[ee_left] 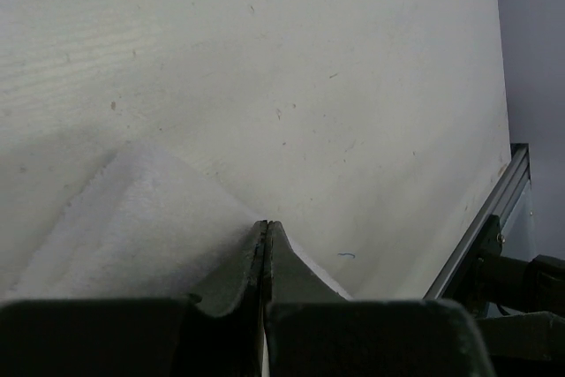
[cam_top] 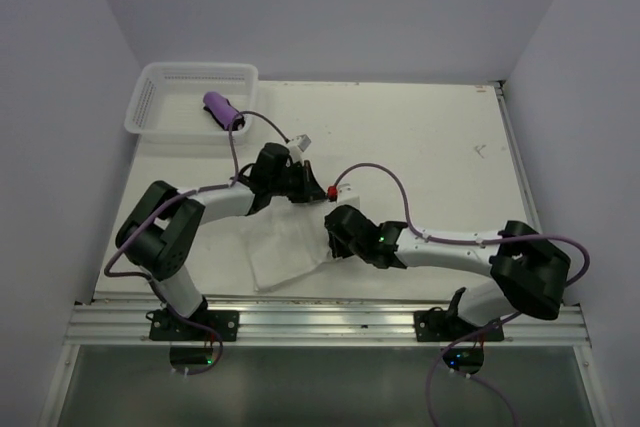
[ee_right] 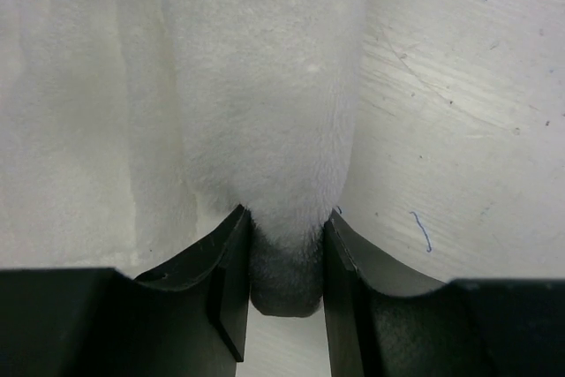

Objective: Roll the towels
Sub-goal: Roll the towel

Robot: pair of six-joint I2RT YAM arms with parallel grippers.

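A pale, scuffed white counter (cam_top: 430, 147) sits in a corner between plain lilac-white walls (cam_top: 330, 7), evenly lit. A metal rail (cam_top: 330, 319) runs along its near edge.

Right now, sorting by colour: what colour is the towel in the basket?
Purple towel, top external view.

The white towel (ee_right: 265, 86) is thick, fluffy pile cloth. The tabletop (ee_left: 353, 59) looks like matt white-painted wood, faintly grained and scuffed. At 11 o'clock, the basket (cam_top: 143, 105) is white plastic mesh and the purple towel (cam_top: 222, 109) is soft cloth. The right hand (ee_right: 284, 218) has smooth, matt black fingers (ee_right: 190, 280).
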